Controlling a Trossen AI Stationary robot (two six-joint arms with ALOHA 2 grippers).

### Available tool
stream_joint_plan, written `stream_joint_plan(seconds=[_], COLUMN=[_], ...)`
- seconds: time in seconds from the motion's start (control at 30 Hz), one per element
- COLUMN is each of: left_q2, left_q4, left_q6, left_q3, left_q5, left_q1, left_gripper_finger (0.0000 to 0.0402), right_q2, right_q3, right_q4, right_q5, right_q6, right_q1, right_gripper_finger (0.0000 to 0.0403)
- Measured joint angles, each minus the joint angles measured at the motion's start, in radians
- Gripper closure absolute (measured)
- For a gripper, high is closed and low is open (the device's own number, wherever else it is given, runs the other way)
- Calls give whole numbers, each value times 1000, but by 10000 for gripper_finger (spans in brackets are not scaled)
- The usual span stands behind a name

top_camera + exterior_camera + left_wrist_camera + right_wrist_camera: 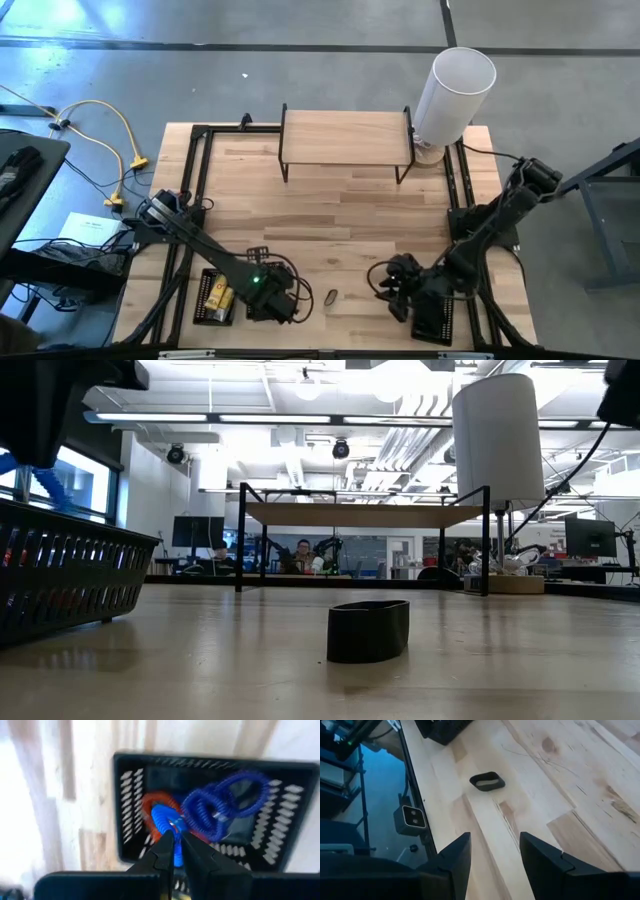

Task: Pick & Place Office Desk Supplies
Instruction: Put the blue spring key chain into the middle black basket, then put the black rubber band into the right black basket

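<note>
Nearest you in the left wrist view, your left gripper (174, 837) has its fingers pinched together on a bright blue coiled loop (162, 816), and it hangs right over a black mesh tray (131, 795). That tray holds more loops: a darker blue tangle of coils (222, 805) and an orange one (152, 802) under the blue. From above, the left gripper (268, 295) sits over the front left of the table, just beside the tray with the yellow packets (220, 297).

By my reading you are at the placing step for this loop. Whether it is being lifted out or set down I can't tell. If it is going in, the next move calls for lowering a little and parting the fingers, then lifting straight so the coil does not snag on the others.

Your right gripper (492, 852) holds nothing; its fingers stand apart over bare wood. Just ahead of it lies a small black oval band (487, 781), open in the middle, lying alone on the table. The low view shows the same black band (368, 630) standing on its edge, well clear of the trays. It looks like the next pick for the right arm, and will need the fingers straddling its thin wall.

Farther back stand the wooden riser shelf (345, 140) and the tall white cylinder (452, 92).
</note>
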Motion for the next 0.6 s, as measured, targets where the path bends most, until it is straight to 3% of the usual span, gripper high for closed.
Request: stream_joint_plan(seconds=[0.4,0.6], left_q2=[0,0], left_q4=[42,47], left_q6=[16,6], left_q3=[0,-15], left_q5=[33,51], left_q1=[0,0], left_gripper_finger=[375,332], right_q2=[0,0], right_q3=[0,0], right_q4=[141,255], right_q5=[-147,-157], right_q6=[-188,-309], right_q1=[-99,-97], right_gripper_finger=[245,245])
